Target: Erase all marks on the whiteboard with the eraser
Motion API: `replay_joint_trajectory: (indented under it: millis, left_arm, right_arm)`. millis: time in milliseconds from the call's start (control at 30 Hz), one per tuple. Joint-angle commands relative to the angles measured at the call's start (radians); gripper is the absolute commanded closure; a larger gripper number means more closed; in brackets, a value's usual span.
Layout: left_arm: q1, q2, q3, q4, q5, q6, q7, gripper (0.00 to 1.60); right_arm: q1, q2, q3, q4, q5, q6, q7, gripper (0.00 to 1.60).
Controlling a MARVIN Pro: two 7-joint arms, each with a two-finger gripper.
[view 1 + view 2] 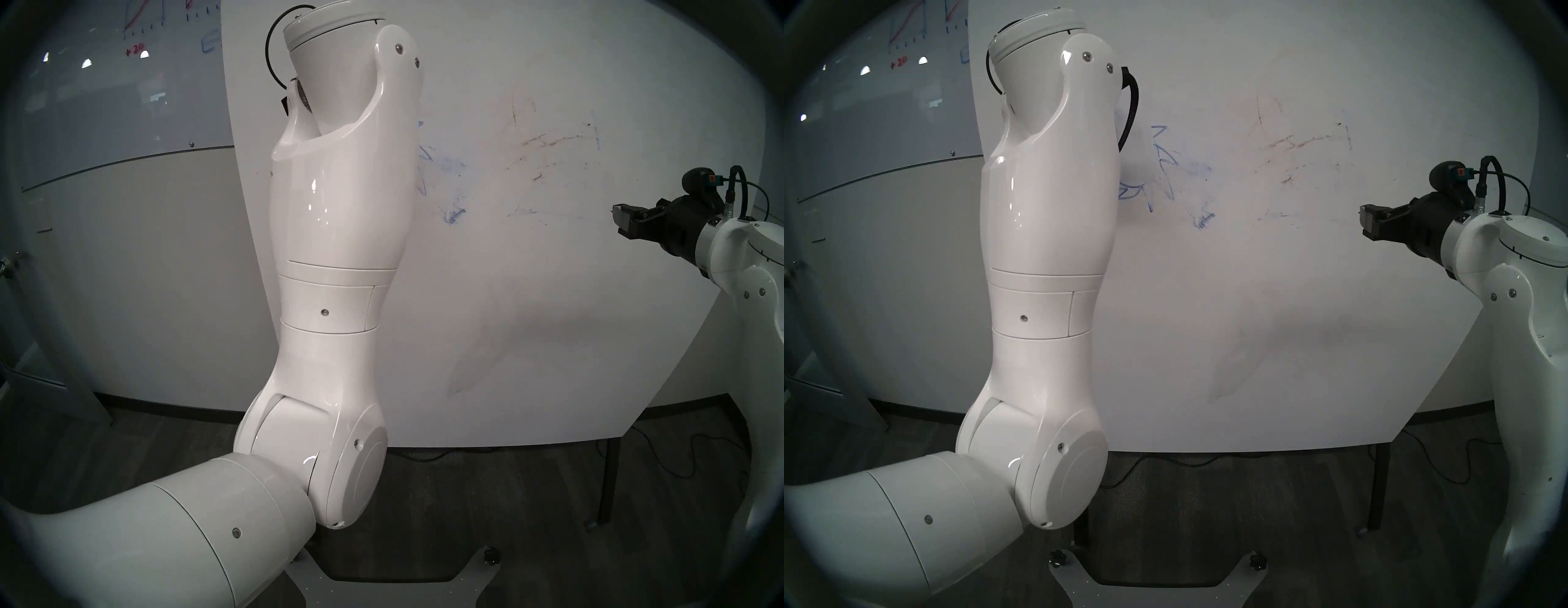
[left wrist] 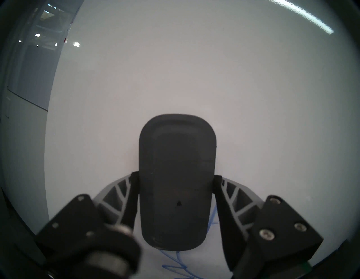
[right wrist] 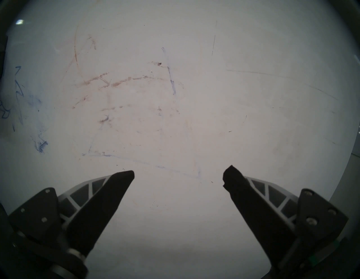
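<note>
Between the two black ribbed fingers [image 2: 224,194] of the left pincer [image 2: 176,176]: dark grey oblong eraser with rounded ends [image 2: 177,175], clamped by its long sides, smooth back toward the wrist camera. Wiping face turned at the large shiny white whiteboard with sharp corners [image 1: 551,297], so presumably flat on it or just off it; contact itself not visible. Grip sits about mid-length of the pad, leaving the far end free to lead a stroke.

Just below the eraser in the left wrist view: thin blue marker zigzags [image 2: 175,267], not yet wiped. Same blue spiky lines and smudges [image 1: 1166,170] peeking out beside the white left forearm [image 1: 1047,212] in the head views, partly hidden behind it. Left pincer itself hidden by that forearm from the head.

Further right on the board: faint brownish streaks [image 3: 116,81] and a short blue stroke [image 3: 170,78], plus pale blue traces lower down. All untouched, so job judged well short of done.

Right pincer [image 3: 178,176] empty, fingers spread wide, level, aimed at the board's right part but clear of it. Looks parked out of the wiping path.

Behind the board on the left: glossy grey glass board with red and blue graph scribbles [image 1: 140,25], not part of the job.

Next move likely needs a downward pass over the blue zigzags with steady pressure.
</note>
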Motion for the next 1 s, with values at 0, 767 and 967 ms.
replay_joint_trajectory:
  millis: [0, 767, 967]
  left_arm:
    - [-0.100, 0.014, 0.019, 0.002, -0.006, -0.003, 0.008, 1.60]
    - [0.016, 0.154, 0.140, -0.017, -0.022, -0.003, 0.071, 1.60]
    - [0.047, 0.176, 0.156, -0.032, -0.012, -0.003, 0.070, 1.60]
  right_arm:
    - [0.008, 0.004, 0.003, -0.005, -0.002, -0.005, 0.001, 0.00]
    - [0.008, 0.004, 0.003, -0.004, -0.002, -0.006, 0.001, 0.00]
    - [0.008, 0.004, 0.003, -0.004, -0.002, -0.007, 0.001, 0.00]
